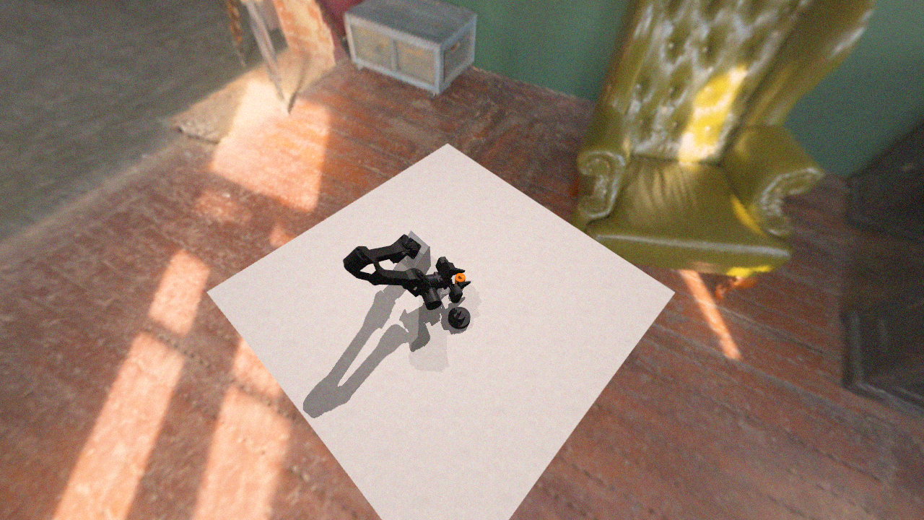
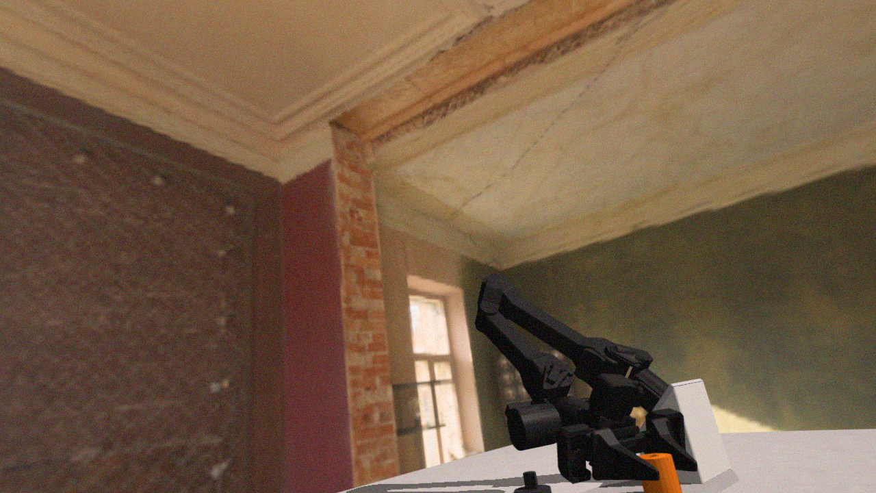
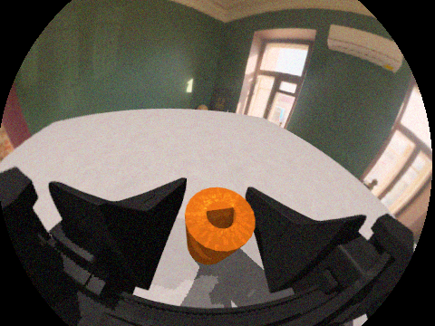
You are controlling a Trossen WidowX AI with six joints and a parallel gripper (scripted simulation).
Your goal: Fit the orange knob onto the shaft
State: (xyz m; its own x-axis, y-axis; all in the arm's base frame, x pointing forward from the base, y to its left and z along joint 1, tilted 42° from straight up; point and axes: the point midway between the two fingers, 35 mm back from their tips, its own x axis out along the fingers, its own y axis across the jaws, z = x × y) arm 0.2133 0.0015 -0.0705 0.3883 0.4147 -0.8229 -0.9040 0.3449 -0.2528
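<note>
The orange knob [image 1: 463, 278] [image 2: 662, 476] [image 3: 197, 222] stands upright on the white table, its D-shaped hole facing up. In the wrist view the hole's flat side is toward the top of the picture. My gripper [image 1: 466, 276] [image 2: 677, 473] [image 3: 217, 187] is open and low, close to level, with a finger on each side of the knob. A gap shows at the left finger; the right finger is very near or touching the knob. The round dark pedestal [image 1: 450, 321] [image 2: 531, 489] with its upright shaft [image 2: 530, 478] stands a short way from the knob. The shaft's flat side cannot be made out.
The white square table [image 1: 548, 362] [image 2: 796, 463] [image 3: 136, 149] carries the arm, its pale base block [image 2: 704, 422], the knob and the pedestal. The pedestal stands close beside the gripper, below it in the top view. The arm's shadows fall across the table.
</note>
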